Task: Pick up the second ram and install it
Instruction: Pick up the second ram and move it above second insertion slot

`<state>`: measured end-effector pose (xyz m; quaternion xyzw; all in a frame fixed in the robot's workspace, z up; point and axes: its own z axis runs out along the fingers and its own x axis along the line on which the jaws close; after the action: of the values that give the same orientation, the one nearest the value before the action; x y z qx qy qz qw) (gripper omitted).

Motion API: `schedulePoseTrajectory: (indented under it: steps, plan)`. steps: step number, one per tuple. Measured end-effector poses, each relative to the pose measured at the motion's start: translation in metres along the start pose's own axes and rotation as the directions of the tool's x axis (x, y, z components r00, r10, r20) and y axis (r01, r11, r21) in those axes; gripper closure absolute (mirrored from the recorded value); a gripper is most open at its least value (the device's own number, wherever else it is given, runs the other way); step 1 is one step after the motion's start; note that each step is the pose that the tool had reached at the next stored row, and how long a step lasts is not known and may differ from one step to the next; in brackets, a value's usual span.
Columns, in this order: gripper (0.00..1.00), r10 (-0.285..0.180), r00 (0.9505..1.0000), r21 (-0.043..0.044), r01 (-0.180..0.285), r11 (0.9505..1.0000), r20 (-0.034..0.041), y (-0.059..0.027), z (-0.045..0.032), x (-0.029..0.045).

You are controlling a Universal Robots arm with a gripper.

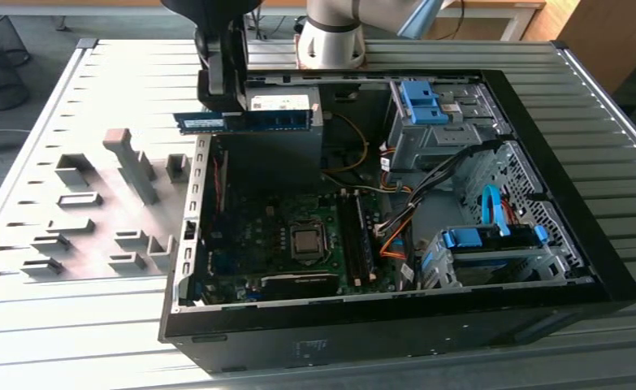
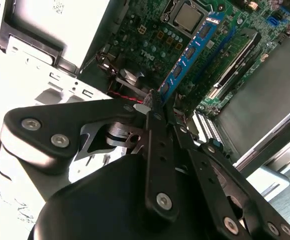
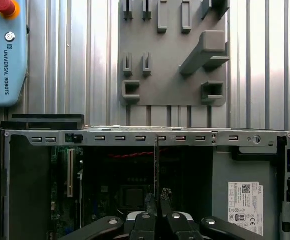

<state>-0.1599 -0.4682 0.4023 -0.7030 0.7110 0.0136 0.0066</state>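
Gripper: the gripper hangs over the far corner of the open computer case, on the exterior view's left.
Fingers: clenched on the second ram, pinching it partway along its length. In the second wrist view the fingers meet near the middle of the stick.
Second ram: held in the air and lying level in the exterior view, clear of the case rim. In the second wrist view the second ram runs out from the fingers above the motherboard. In the first wrist view it shows edge-on as a thin dark line.
Motherboard: flat on the case floor, with the square socket near its middle, well below the stick.
Fixture plate: the gray plate with blocks lies on the ribbed metal worktop beside the case.
Pendant: a control pendant rests on the worktop.
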Motion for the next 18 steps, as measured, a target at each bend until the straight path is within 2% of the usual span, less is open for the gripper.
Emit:
schedulePoseTrajectory:
  steps: [18]
  plan:
    - [0.86, 0.0, 1.0, 0.0, 0.0, 1.0, 0.0001, -0.0129, -0.0001, -0.0001]
